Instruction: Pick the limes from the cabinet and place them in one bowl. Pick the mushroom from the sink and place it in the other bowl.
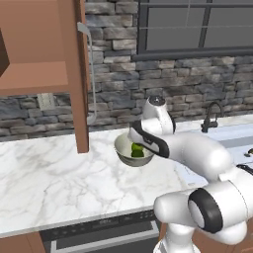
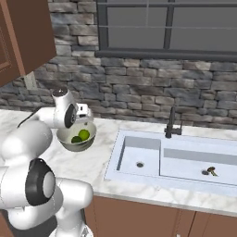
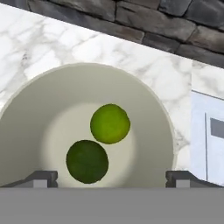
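the two small round green limes, the brighter lime (image 3: 110, 124) and the darker lime (image 3: 87, 161), both lie on the floor of the round deep cream-grey bowl with the pale olive inside (image 3: 26, 113), just beside each other. that bowl sits on the white marbled counter (image 1: 44, 183), between the brown wooden wall cabinet (image 1: 74, 74) and the pale grey-blue double sink (image 2: 139, 148).

the white arm's two-finger gripper (image 3: 112, 177) hangs right above the bowl, looking straight down into it. its dark fingertips (image 3: 41, 177) stand wide apart at the two sides of the hand view, with nothing between them, so the hand is open and empty, and the lime half of the task looks finished.

what counts now is where the small brown mushroom (image 2: 212, 171) lies from the hand. in the right base view it rests on the floor of the far basin, close to that basin's drain, well apart from the gripper and off to the robot's right, past the near basin and beyond the dark slim faucet (image 2: 172, 124). it also lies lower than the counter, so the hand will likely have to lift clear of the bowl rim, swing right across the sink edge, then drop into the basin. the mushroom is too small here to tell which way its stem points.
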{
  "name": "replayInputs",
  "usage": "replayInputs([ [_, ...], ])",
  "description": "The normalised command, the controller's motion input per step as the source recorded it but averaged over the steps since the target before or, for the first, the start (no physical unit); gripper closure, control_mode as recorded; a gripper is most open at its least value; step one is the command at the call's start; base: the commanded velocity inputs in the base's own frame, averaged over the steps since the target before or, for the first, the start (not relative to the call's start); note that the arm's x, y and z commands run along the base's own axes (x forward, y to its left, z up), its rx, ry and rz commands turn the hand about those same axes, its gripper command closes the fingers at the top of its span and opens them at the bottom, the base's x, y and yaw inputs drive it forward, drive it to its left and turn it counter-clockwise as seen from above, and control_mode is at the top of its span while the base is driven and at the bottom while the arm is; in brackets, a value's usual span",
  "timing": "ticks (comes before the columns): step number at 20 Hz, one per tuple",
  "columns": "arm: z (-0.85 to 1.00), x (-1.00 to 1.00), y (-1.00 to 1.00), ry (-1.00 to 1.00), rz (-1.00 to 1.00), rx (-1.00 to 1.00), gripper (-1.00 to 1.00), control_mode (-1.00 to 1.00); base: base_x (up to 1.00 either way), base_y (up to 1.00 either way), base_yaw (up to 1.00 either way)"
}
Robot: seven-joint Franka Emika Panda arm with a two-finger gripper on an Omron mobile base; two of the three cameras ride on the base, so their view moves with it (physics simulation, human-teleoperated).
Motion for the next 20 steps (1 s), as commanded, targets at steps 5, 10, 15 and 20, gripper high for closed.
replayInputs([
  [5, 0.75, -0.32, -0.27, 0.02, -0.15, 0.00, -1.00, -1.00, 0.00, 0.00, 0.00],
  [10, 0.32, -0.57, -0.21, 0.04, -0.23, 0.09, -1.00, -1.00, 0.00, 0.00, 0.00],
  [15, 0.34, -0.68, -0.20, -0.01, -0.14, 0.12, -1.00, -1.00, 0.00, 0.00, 0.00],
  [20, 0.52, -0.56, -0.29, -0.05, -0.05, 0.03, -1.00, -1.00, 0.00, 0.00, 0.00],
])
